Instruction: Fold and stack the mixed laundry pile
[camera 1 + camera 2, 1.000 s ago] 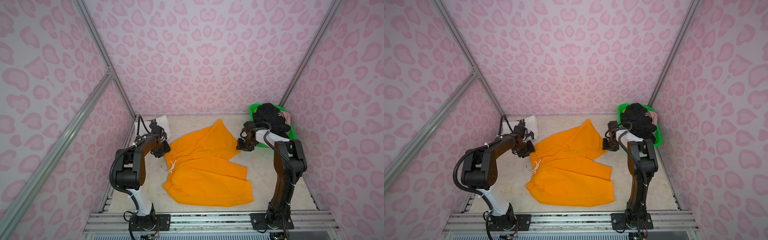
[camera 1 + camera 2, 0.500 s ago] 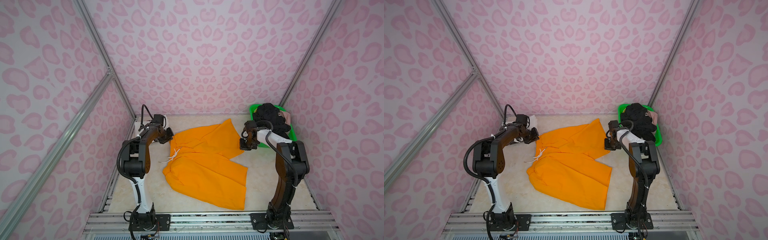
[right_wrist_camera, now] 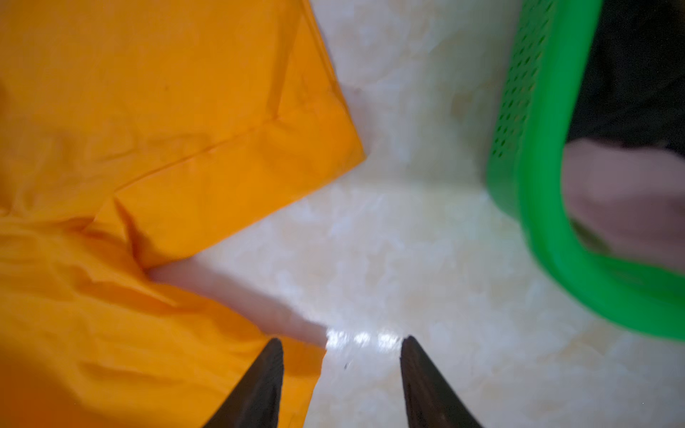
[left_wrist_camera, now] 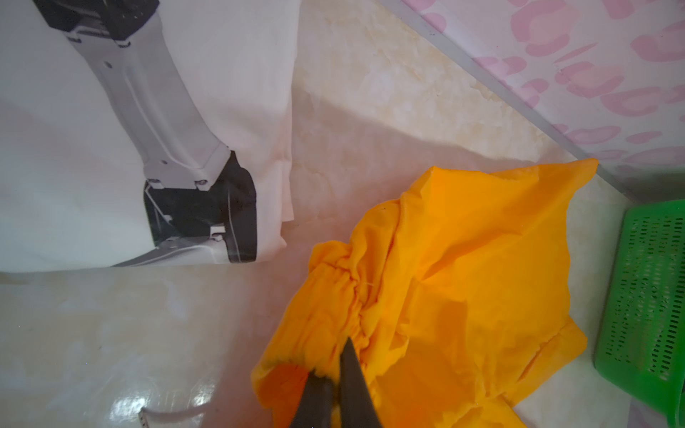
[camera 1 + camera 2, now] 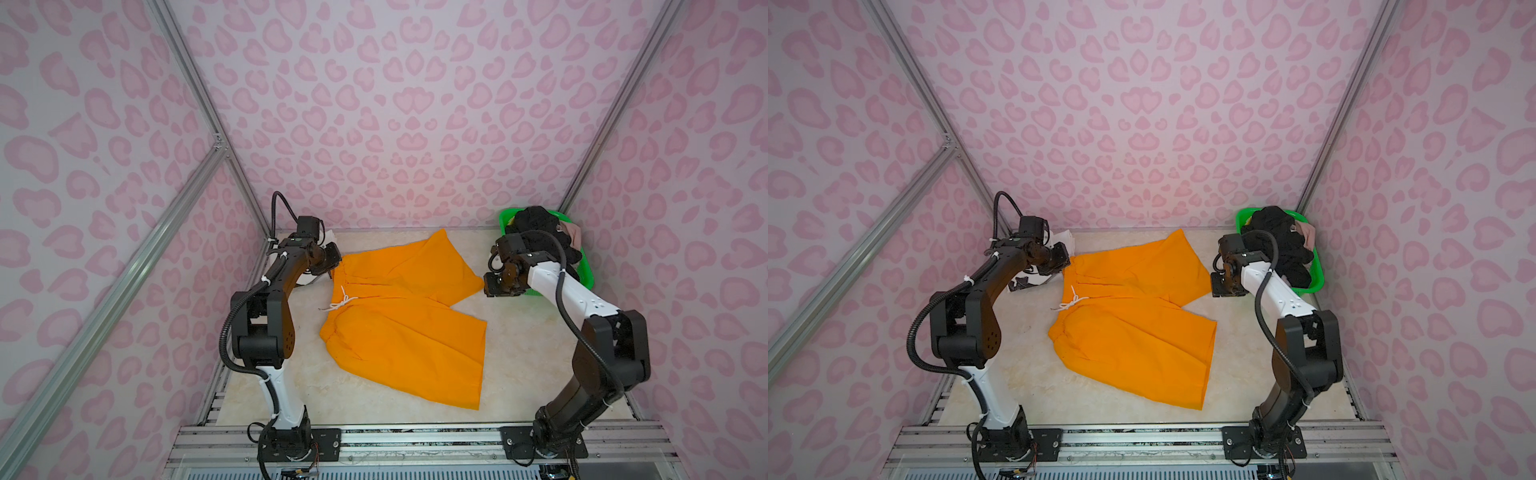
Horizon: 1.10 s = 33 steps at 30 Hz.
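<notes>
Left gripper (image 4: 335, 355) pinching the far waistband corner of the orange shorts (image 5: 399, 316), which lie spread on the counter (image 5: 519, 357), waistband left, legs running right. Right gripper (image 3: 341, 342), jaws spread and empty, sits just beside the far leg's hem, the nearer arm for that end. White T-shirt (image 4: 74, 148) lies far left; green basket (image 5: 587, 272) stands close behind the right arm, probably limiting its room.

You have bare table (image 5: 528, 361) in front of the shorts (image 5: 399, 324) and to their right. The basket (image 5: 585, 272) blocks the far right corner, the T-shirt (image 4: 230, 74) the far left.
</notes>
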Motion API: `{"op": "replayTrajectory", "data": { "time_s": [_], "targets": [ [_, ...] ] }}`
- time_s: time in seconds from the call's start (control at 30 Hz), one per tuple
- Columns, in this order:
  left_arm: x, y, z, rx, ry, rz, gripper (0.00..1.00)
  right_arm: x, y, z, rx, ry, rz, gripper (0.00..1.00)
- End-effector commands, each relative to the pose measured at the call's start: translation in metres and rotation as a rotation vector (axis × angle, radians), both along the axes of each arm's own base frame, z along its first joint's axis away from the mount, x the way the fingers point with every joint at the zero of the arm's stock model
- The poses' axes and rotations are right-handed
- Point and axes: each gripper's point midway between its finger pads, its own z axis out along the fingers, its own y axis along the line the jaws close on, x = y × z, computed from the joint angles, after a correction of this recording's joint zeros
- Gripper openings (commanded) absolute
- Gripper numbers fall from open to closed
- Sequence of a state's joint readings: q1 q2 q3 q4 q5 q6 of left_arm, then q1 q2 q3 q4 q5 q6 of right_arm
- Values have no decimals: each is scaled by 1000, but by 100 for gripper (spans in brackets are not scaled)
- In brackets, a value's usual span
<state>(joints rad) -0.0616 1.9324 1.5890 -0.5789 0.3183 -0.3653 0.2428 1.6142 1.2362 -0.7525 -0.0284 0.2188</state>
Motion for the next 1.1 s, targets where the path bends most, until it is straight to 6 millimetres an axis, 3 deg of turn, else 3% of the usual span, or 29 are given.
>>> {"op": "replayTrajectory", "data": {
  "time_s": [0.0, 0.1, 0.2, 0.57, 0.93, 1.07],
  "targets": [
    [0, -2, -8, -1, 12, -20, 3, -56, 17, -17, 161, 135, -25, 50],
    [1, -4, -13, -9, 26, -31, 3, -85, 26, -36, 240, 164, -42, 46],
    [1, -6, -18, -18, 40, -38, 3, -94, 32, -54, 289, 173, -53, 41],
    [0, -6, -22, -16, 61, -45, 3, -70, 34, -84, 275, 144, -49, 29],
    [-1, -6, -24, -7, 78, -55, 3, -60, 23, -92, 238, 124, -43, 27],
    [-1, -6, -23, -4, 83, -59, 3, -59, 30, -85, 298, 103, -9, 15]
  ]
}}
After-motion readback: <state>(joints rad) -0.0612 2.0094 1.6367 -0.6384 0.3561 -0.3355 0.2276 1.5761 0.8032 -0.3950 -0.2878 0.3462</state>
